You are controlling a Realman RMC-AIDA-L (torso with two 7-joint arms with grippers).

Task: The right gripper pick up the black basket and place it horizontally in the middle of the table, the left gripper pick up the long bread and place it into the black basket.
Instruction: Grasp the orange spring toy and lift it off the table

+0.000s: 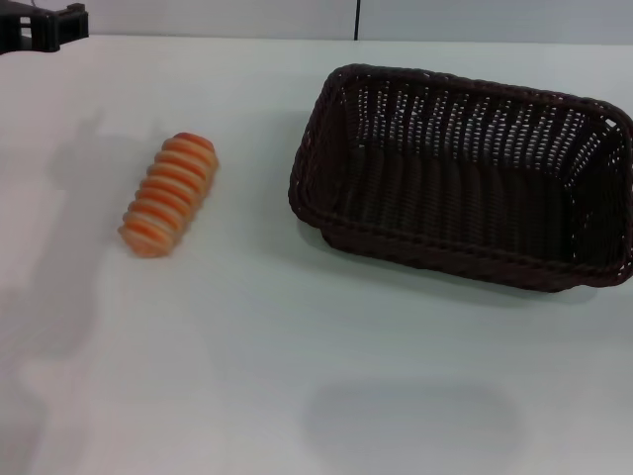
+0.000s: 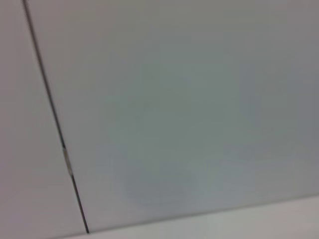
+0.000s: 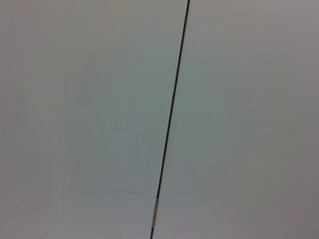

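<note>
The black basket (image 1: 465, 178) stands upright on the white table (image 1: 297, 356) at the right in the head view, its long side running roughly left to right, its right end at the picture's edge. It holds nothing. The long bread (image 1: 170, 194), orange and cream striped, lies on the table at the left, well apart from the basket. A black part at the far top left corner looks like my left gripper (image 1: 45, 25), high and far behind the bread. My right gripper is out of view. Both wrist views show a pale wall, the left one also a strip of the table, none of the task's things.
A thin dark seam runs down the pale wall in the left wrist view (image 2: 55, 129) and in the right wrist view (image 3: 172, 114). The table's far edge (image 1: 247, 40) meets the wall. Soft shadows lie on the table at the left and at the front middle.
</note>
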